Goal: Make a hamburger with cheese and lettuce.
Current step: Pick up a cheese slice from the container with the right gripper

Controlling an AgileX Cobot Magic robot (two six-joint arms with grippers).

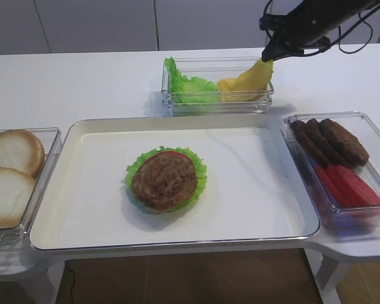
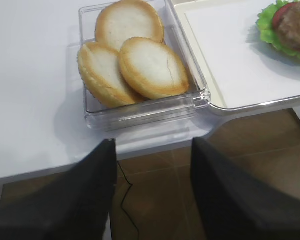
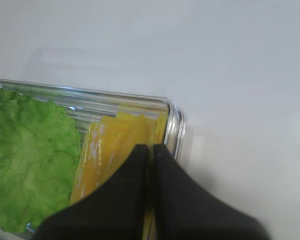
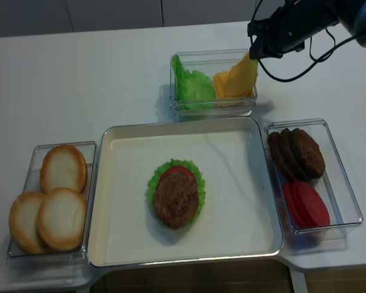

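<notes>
The right tool (image 1: 270, 55) is clamped on a corner of the cheese (image 1: 250, 81), lifting the yellow slice to a peak above the rear clear bin (image 1: 216, 104), where the lettuce (image 1: 189, 87) lies beside it. The right wrist view shows the black fingers (image 3: 162, 185) pressed together on the slice's edge. The left wrist view alone shows the left tool (image 2: 152, 192), its fingers apart, hanging off the front edge of the surface (image 2: 30, 90) near the bun halves (image 2: 132, 62). The hamburger (image 1: 166, 178) sits patty-up mid-tray (image 1: 266, 209). Loose patties (image 1: 329, 140) and tomato slices (image 1: 348, 187) fill the right-hand bin.
</notes>
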